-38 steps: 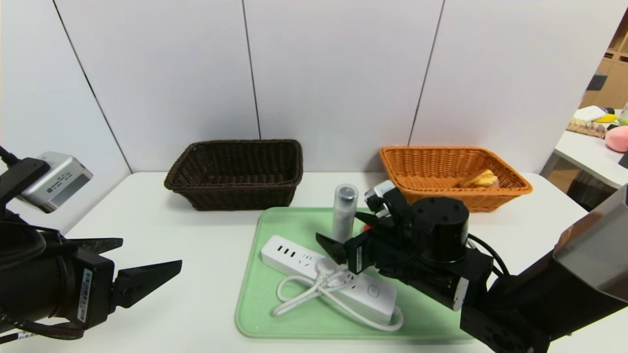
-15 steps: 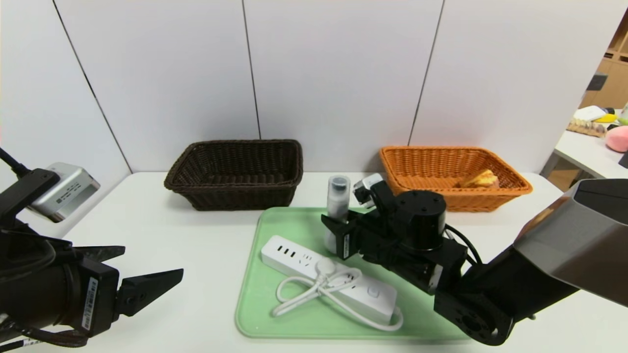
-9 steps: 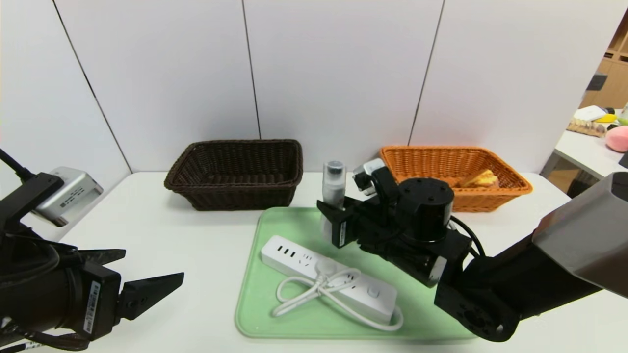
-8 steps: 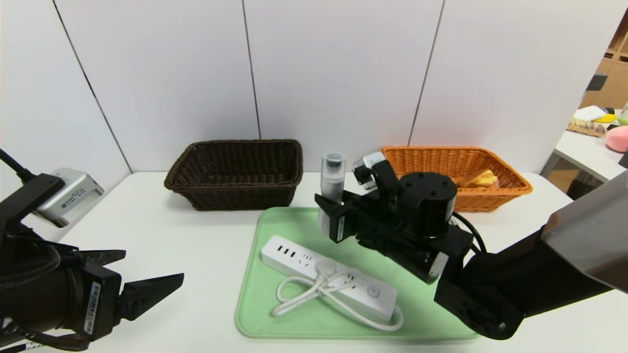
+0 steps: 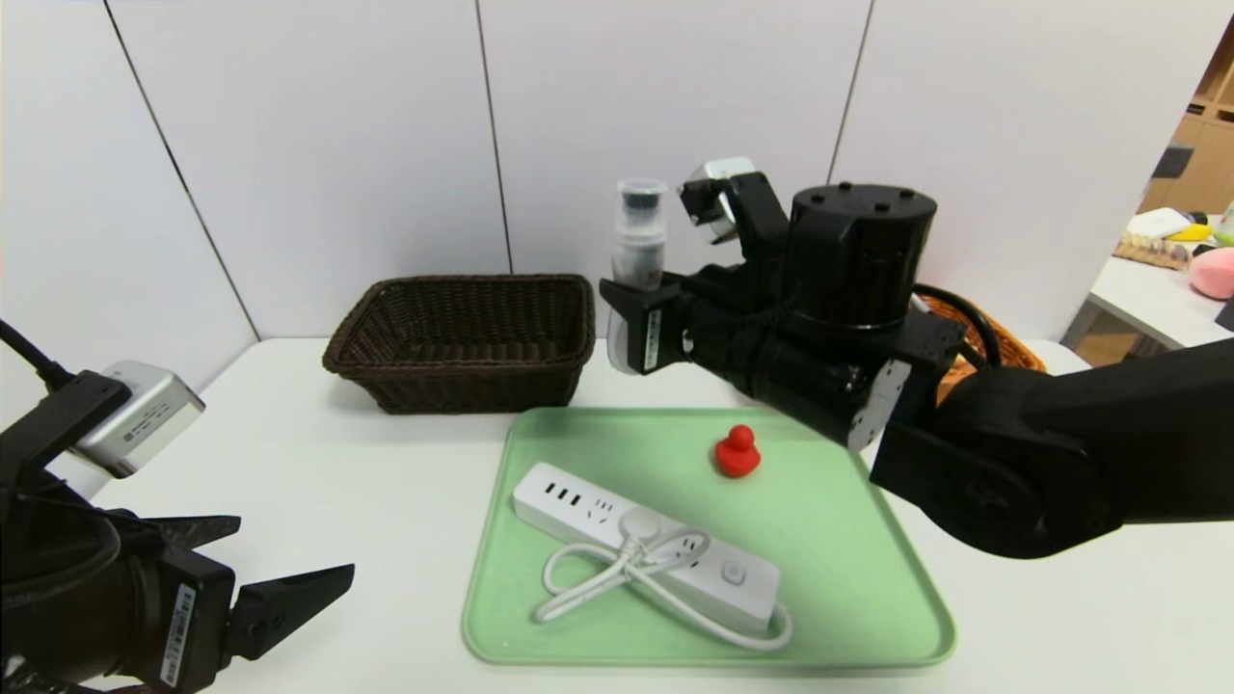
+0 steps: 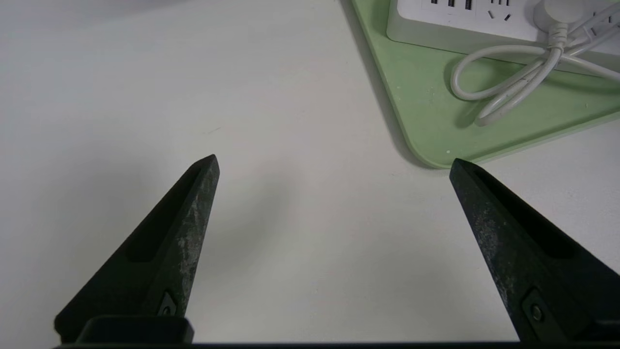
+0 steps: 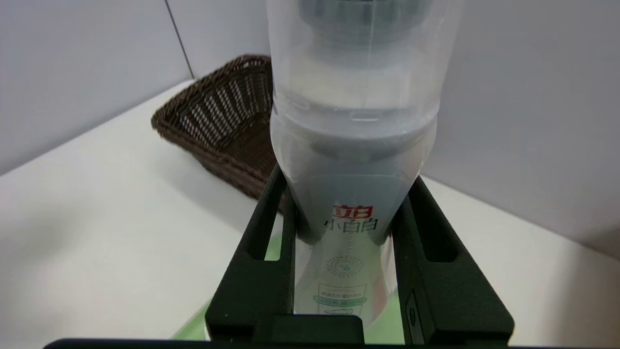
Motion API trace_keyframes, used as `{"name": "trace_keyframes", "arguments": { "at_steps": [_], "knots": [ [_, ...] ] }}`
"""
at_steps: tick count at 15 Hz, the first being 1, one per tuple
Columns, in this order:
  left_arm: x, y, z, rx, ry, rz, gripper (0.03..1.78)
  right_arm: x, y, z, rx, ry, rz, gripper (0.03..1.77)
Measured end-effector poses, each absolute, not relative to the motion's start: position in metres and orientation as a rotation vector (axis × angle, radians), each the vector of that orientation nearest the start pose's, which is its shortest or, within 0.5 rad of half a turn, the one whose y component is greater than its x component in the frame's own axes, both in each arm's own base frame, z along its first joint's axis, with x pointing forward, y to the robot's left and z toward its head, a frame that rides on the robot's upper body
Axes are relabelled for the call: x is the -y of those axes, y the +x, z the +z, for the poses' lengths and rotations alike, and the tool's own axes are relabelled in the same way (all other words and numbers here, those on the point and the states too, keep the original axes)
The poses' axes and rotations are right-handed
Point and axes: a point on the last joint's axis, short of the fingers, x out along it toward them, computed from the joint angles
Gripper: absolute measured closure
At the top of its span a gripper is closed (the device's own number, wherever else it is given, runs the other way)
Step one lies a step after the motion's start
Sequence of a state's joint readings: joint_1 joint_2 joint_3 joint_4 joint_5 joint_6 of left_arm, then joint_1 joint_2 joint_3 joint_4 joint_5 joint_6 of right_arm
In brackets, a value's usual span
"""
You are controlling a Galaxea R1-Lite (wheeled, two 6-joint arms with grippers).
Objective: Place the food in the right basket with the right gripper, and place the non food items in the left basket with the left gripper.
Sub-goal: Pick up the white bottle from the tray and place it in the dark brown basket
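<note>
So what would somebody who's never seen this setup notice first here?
Probably the clear bottle, held upright in the right gripper above the table's far side. Next, the bright red duck-shaped toy on the green tray, behind a white power strip with bundled cord.

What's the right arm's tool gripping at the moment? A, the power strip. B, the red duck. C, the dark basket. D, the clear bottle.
D: the right tool is closed around the clear bottle, held upright above the table, while the duck and power strip lie on the green tray.
</note>
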State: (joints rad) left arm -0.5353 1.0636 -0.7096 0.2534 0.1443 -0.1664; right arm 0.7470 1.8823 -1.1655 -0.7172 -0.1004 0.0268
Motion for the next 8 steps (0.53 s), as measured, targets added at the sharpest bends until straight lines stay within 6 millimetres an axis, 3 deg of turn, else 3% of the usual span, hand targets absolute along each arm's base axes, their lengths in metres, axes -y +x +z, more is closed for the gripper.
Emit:
{"name": "trace_keyframes", "arguments": {
  "at_steps": [4,8],
  "knots": [
    [0.062,0.111,0.213,-0.606,0.043,-0.324,0.12,-0.274,0.305,0.259,0.087,0.067,0.645,1.23],
    [0.063,0.113,0.216,-0.595,0.045,-0.307,0.12,-0.3,0.34,0.262,0.116,0.081,0.636,1.23]
  ]
}}
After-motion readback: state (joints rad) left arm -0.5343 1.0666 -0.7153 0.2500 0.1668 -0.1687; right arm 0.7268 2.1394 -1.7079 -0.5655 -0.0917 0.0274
